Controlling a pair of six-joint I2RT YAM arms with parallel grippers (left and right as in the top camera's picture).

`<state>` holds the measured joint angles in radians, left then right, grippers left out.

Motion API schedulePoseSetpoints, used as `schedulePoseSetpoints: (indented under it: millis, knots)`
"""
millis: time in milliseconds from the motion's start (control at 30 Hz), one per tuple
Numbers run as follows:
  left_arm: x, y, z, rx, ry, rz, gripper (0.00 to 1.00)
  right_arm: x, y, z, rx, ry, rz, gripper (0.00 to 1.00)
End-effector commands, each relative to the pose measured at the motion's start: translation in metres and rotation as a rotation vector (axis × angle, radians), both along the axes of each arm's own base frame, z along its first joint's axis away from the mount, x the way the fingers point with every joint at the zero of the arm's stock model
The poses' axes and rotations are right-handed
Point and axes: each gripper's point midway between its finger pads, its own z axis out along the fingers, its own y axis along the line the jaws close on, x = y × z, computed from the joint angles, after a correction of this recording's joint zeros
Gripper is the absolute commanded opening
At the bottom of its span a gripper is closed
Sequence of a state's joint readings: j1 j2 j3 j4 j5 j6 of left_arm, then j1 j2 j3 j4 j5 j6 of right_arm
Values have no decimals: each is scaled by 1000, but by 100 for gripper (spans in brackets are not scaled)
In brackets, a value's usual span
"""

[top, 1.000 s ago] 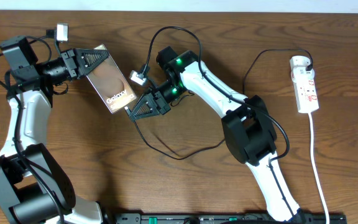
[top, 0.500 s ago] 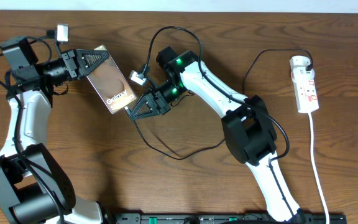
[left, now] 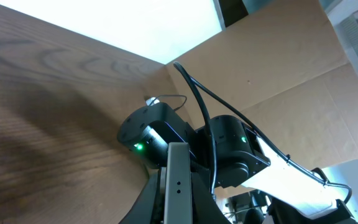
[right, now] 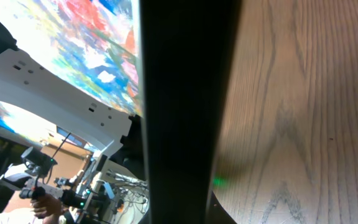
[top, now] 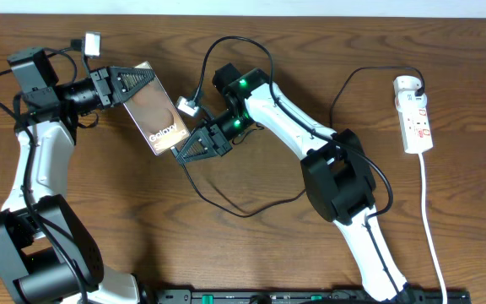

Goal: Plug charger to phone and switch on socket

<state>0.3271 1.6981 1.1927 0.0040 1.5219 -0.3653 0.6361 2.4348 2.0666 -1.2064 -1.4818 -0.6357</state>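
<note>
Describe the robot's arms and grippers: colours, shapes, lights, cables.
The left arm and right arm have white links, black joints and thin black cables. The right wrist shows green lights. The left gripper and right gripper are black, ribbed triangles.

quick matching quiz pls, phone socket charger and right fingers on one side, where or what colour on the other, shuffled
Things:
1 phone
2 socket
3 charger
4 right fingers

Descriptions:
a white, far right in the overhead view
b thin and black, looping in the middle
c bronze, its top end between the left fingers
d black, at the phone's lower corner

Pairs: 1-c, 2-a, 3-b, 4-d
</note>
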Motion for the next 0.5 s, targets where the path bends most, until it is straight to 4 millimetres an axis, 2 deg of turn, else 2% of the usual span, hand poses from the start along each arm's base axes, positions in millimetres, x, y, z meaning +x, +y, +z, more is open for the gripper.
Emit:
schedulePoseSetpoints:
  millis: [0, 133, 467]
  knots:
    - [-8, 3, 12, -8, -54, -25, 7, 3, -1, 5, 17, 10, -7, 1]
    - [-8, 12, 12, -10, -48, -2, 7, 3, -1, 5, 18, 10, -7, 1]
    - [-8, 10, 12, -13, -41, -7, 7, 3, -1, 5, 18, 9, -6, 1]
